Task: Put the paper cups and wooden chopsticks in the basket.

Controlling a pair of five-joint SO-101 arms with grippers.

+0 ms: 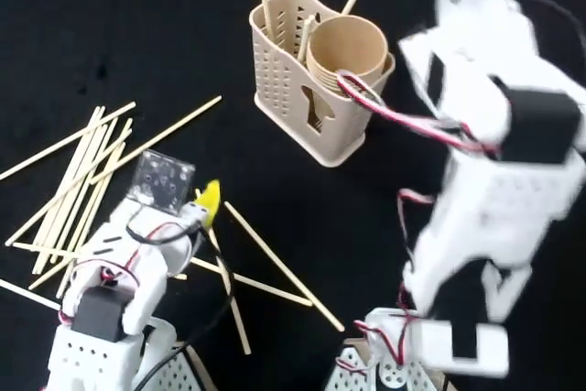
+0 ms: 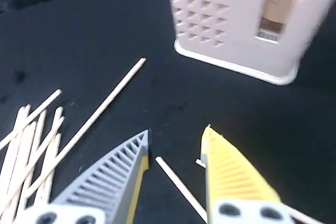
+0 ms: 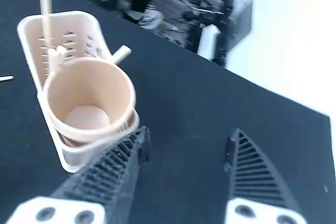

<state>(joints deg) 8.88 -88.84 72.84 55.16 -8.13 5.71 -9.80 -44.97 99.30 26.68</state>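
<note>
Loose chopsticks (image 1: 78, 167) lie on the table well left of the basket (image 1: 284, 80). Left gripper (image 2: 176, 132): jaws parted, empty, 1 stick (image 2: 178, 184) lying between them. Cups (image 1: 348, 48), apparently nested, stand inside the basket beside 3 upright chopsticks (image 1: 264, 2). Right gripper (image 3: 189, 132): released, empty, just right of the basket.

black table (image 1: 119, 43), basket (image 1: 291, 89), scattered chopsticks (image 1: 78, 171), seemingly wooden

Black tabletop (image 1: 302, 199), with cluttered dark equipment (image 3: 210, 24) and a white wall (image 3: 294, 40) beyond its edge.
</note>
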